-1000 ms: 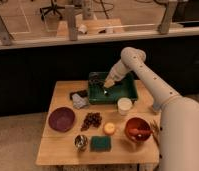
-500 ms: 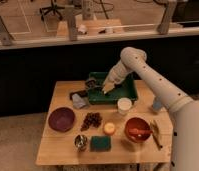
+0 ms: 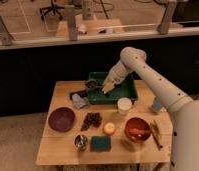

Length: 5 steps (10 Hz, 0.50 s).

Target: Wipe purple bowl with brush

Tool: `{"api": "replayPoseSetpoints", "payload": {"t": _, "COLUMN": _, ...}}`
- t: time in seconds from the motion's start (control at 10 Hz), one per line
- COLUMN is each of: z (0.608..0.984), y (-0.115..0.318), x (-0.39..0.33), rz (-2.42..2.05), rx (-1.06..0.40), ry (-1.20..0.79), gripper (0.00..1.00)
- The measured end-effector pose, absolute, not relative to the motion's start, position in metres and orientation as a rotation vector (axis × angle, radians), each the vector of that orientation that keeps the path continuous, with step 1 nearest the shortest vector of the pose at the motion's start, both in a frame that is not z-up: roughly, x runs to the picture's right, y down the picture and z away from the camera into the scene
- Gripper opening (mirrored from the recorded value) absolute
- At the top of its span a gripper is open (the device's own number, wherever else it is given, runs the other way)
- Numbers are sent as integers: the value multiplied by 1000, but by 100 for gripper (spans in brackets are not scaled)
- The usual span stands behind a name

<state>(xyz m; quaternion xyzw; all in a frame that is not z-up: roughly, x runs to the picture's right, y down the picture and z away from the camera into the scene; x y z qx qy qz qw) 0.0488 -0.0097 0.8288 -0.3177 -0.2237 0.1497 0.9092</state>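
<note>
Camera view: the gripper (image 3: 104,86) is held over the tray's (image 3: 127,94) left part; its grip cannot be told. The purple bowl (image 3: 61,119) is set at the tray's 7 o'clock.

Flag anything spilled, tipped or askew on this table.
Nothing stands out. The purple bowl sits upright on the table, and the gripper hangs over the left part of the tray.

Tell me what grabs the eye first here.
The white arm reaches in from the right, its gripper low over the green tray at the table's back edge. The purple bowl sits at the left front, well away from it, and the red bowl at the right front.
</note>
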Motion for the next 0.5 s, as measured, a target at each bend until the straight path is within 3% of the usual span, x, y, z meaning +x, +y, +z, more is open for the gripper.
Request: {"api": "replayPoseSetpoints", "payload": {"t": 0.5, "z": 796, "y": 20, "x": 38, "rz": 242, "rx": -691, "ry": -528, "gripper": 4}}
